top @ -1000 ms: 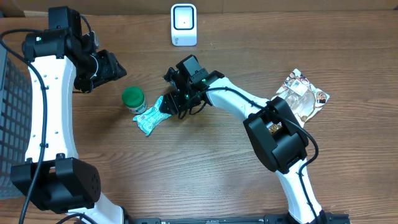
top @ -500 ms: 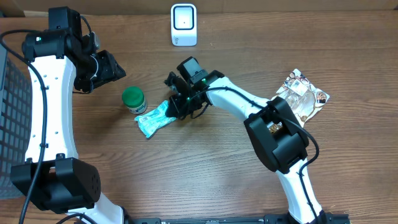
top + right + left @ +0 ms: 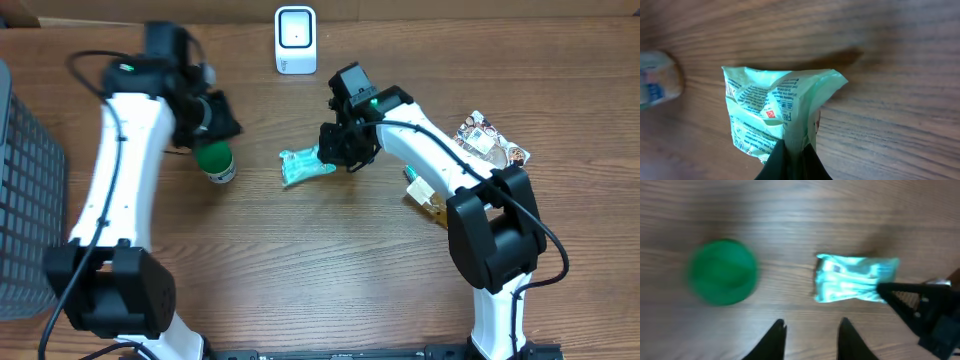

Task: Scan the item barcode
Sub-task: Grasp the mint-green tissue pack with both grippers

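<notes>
Right claw is clamped on one edge of the pale green packet, mid-way across the brown wood-grain tabletop and near the white scanner. Left claw hangs narrowly parted, empty, by a green-lidded bottle.

Overhead looks straight down on my whole desk, far off. Left wrist faces down from mid-height, blurred; right wrist sits close in. All three share the packet.
</notes>
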`<state>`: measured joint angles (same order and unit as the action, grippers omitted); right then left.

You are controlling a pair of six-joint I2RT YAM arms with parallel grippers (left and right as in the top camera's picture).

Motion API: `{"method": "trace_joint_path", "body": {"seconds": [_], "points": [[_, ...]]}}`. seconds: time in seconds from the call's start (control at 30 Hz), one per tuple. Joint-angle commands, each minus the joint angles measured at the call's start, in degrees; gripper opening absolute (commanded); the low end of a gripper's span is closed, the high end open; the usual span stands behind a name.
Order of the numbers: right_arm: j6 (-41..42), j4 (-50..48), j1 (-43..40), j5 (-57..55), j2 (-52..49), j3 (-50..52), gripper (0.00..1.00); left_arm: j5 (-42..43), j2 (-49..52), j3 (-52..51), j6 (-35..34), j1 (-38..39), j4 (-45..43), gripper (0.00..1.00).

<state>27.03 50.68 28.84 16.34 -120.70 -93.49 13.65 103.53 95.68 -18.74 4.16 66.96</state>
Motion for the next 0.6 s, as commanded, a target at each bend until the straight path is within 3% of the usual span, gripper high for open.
{"method": "trace_joint_path", "body": {"seconds": [0.0, 0.1, 0.27, 0.57], "points": [[5.0, -1.4, 1.1, -1.2, 0.9, 4.7, 0.04, 4.5, 0.0, -8.3, -2.8, 4.4, -6.6, 0.13], [6.0, -3.2, 1.2, -0.8, 0.9, 7.6, 0.04, 5.1, 0.0, -15.0, -5.1, 7.5, -15.1, 0.05], [5.7, -6.7, 1.3, 0.7, 0.9, 10.2, 0.04, 5.9, 0.0, -22.8, -5.3, 11.1, -27.1, 0.04], [5.6, -8.2, 1.8, 0.6, 0.9, 10.7, 0.04, 5.7, 5.4, -24.2, -0.4, 11.2, -32.1, 0.04]]}}
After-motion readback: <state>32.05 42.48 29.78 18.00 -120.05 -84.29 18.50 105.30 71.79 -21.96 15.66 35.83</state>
